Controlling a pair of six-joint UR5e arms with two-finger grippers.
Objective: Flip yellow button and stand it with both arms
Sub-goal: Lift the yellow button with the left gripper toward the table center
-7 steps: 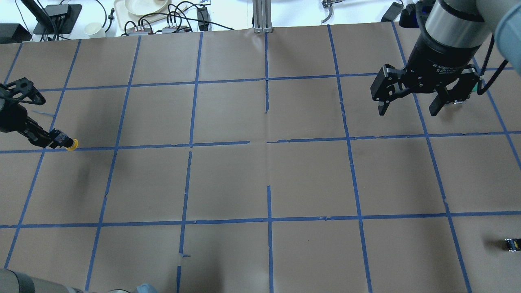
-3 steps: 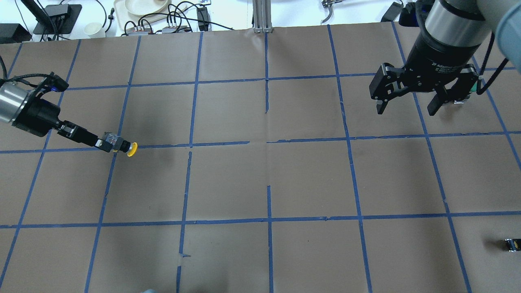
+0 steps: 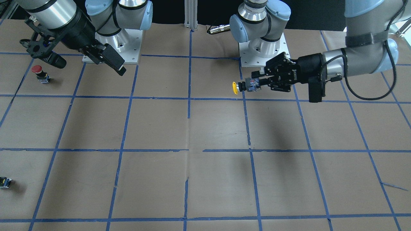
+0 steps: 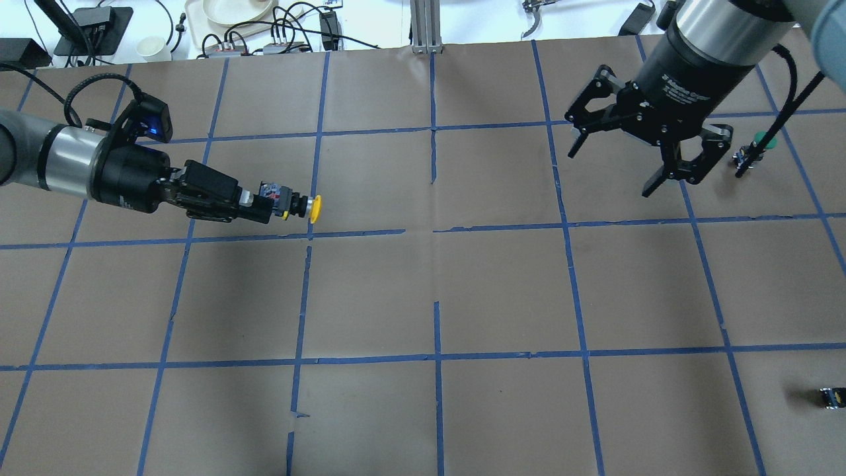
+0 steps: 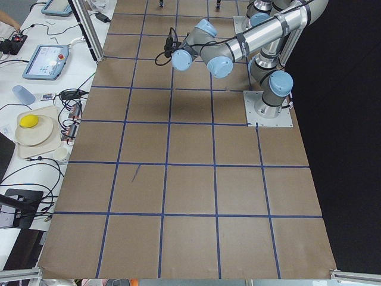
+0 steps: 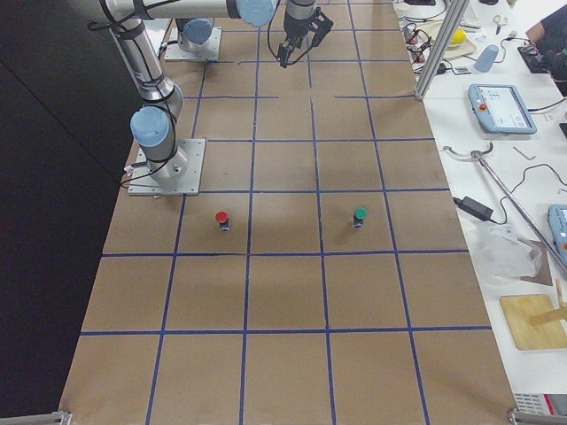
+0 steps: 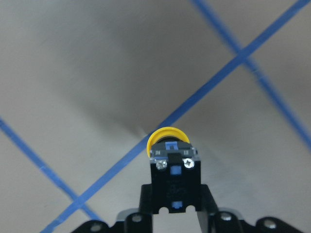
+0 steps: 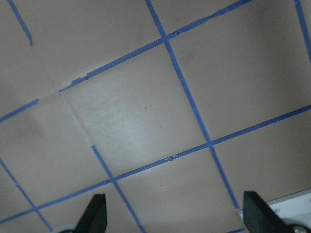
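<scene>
My left gripper [image 4: 263, 204] is shut on the black-and-grey body of the yellow button [image 4: 291, 203] and holds it sideways above the table. Its yellow cap points towards the table's middle. The button also shows in the front-facing view [image 3: 244, 86] in the left gripper [image 3: 260, 82], and in the left wrist view [image 7: 171, 162] with the cap at the far end. My right gripper [image 4: 609, 173] is open and empty, high over the far right of the table, well apart from the button. It also shows in the front-facing view [image 3: 90, 65] and the right wrist view [image 8: 175, 216].
A red-capped switch [image 3: 39, 72] stands near the right arm's base. A green-capped switch [image 4: 753, 149] stands just right of the right gripper. The red-capped switch's body shows at the near right edge of the top view. Cables and dishes lie beyond the table's far edge.
My left gripper has carried the yellow button rightward from the left edge towards the table's middle. My right gripper has shifted left and turned, uncovering the green-capped switch.
</scene>
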